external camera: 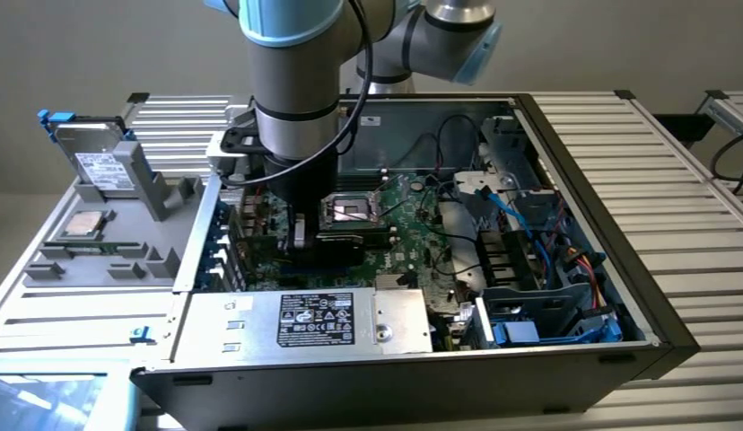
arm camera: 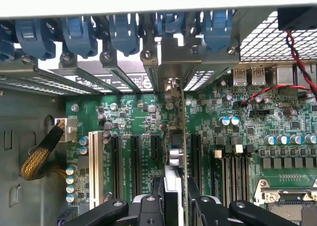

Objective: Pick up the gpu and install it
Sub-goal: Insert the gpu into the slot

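Note:
The gpu (arm camera: 174,159) is seen edge-on in the wrist view, standing upright over the green motherboard (arm camera: 129,117) between two long black expansion slots. Its silver end bracket (arm camera: 171,84) reaches the row of rear slot openings under the blue latches. My gripper (arm camera: 173,208) is shut on the card's near end, one black finger (arm camera: 148,206) on each side. In the exterior view my gripper (external camera: 302,241) is lowered inside the open computer case (external camera: 587,135), above the motherboard beside the rear slots.
A silver white-labelled drive box (external camera: 102,166) and a square chip (external camera: 84,224) rest on the grey fixture at the exterior view's left. The power supply (external camera: 311,319) lies along the case front. Blue cables (external camera: 528,224), a braided cable (arm camera: 42,156) and the processor socket (arm camera: 292,206) are close by.

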Available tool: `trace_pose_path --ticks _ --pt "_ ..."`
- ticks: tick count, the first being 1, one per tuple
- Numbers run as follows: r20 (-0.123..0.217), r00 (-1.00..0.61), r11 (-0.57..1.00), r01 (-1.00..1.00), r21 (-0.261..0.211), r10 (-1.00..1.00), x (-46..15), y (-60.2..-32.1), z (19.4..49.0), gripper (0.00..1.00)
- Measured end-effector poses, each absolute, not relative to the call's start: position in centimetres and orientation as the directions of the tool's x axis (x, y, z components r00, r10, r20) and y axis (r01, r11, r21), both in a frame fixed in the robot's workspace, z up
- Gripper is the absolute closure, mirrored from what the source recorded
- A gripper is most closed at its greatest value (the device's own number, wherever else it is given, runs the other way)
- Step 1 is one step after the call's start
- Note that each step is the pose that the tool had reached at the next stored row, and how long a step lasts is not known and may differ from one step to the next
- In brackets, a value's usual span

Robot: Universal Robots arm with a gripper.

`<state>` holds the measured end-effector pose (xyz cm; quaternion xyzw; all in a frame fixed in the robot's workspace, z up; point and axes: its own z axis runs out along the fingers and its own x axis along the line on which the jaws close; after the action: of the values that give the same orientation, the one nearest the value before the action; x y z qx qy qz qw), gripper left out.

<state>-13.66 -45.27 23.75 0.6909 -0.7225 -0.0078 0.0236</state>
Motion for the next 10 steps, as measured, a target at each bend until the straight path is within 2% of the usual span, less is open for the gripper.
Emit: trace_pose_path --ticks 10 --pt "0.023 -0.044 0.045 -0.998 0.044 -0.999 -13.65 -45.31 23.74 0.71"
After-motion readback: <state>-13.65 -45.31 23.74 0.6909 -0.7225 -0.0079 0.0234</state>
